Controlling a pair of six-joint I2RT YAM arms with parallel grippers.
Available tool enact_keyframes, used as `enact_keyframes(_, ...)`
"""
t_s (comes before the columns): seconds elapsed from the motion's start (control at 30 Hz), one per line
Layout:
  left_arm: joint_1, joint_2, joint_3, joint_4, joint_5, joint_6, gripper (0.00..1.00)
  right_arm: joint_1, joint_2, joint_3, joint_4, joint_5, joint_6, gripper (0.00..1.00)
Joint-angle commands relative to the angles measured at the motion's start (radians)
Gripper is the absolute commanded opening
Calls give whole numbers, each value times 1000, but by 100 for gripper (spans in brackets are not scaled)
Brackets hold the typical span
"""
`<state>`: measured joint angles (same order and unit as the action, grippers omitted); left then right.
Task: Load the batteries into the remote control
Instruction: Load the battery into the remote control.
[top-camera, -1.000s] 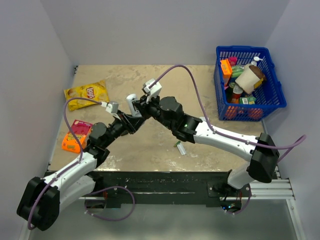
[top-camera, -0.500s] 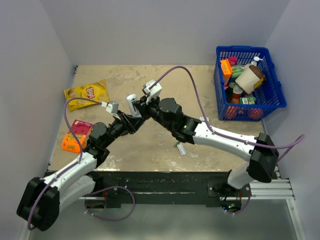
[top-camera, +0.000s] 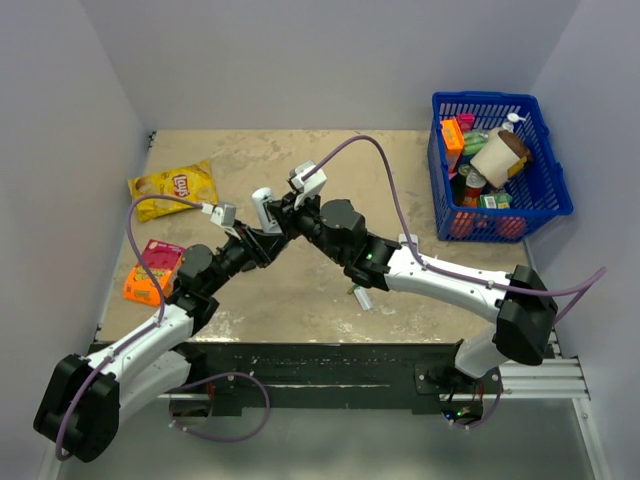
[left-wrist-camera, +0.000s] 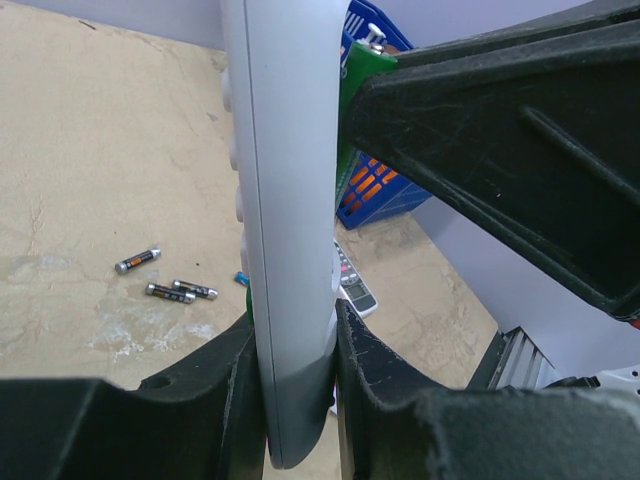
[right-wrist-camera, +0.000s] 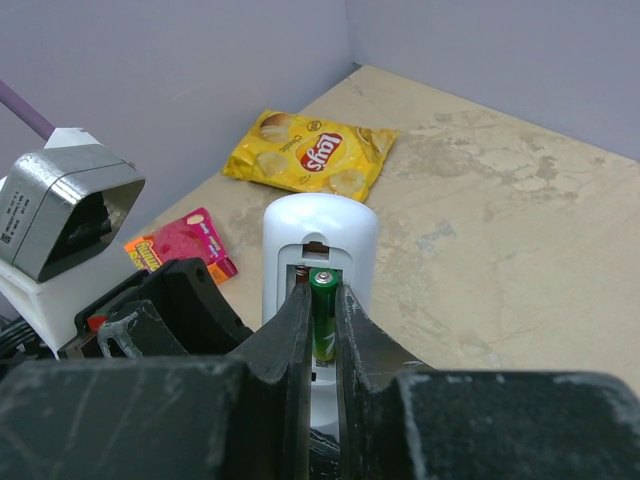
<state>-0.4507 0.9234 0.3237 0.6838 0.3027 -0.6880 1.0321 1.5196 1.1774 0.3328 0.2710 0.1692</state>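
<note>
My left gripper (top-camera: 262, 236) is shut on the lower end of the white remote control (top-camera: 263, 207) and holds it upright above the table; in the left wrist view (left-wrist-camera: 295, 330) its pads clamp the remote's (left-wrist-camera: 285, 200) two faces. My right gripper (right-wrist-camera: 322, 300) is shut on a green battery (right-wrist-camera: 323, 312). The battery's tip sits at the top of the remote's (right-wrist-camera: 320, 222) open battery compartment, beside a bare spring. The battery also shows in the left wrist view (left-wrist-camera: 357, 90). A small green piece (top-camera: 353, 290), maybe the second battery, lies on the table under the right arm.
Three dark cells (left-wrist-camera: 137, 261) (left-wrist-camera: 181, 291) and a blue cell (left-wrist-camera: 241, 279) lie on the table. A grey-white remote with dark buttons (left-wrist-camera: 355, 287) lies beyond them. There are a chip bag (top-camera: 173, 187), a pink-orange box (top-camera: 153, 271) at left, and a full blue basket (top-camera: 497, 165) at back right.
My right gripper has stayed put with the green battery. My left arm and the remote have stayed put.
</note>
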Motion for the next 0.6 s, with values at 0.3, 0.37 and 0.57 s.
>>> enact_keyframes(0.3,1,-20,55,100,29,-5,0,3,20,4,-9,7,-31,22)
enact_keyframes(0.37,1,-18,54,102,32,-7,0,3,25,14,-24,13,-27,24)
enact_keyframes(0.57,1,-18,51,99,30,-10,0,3,28,36,-37,16,-13,26)
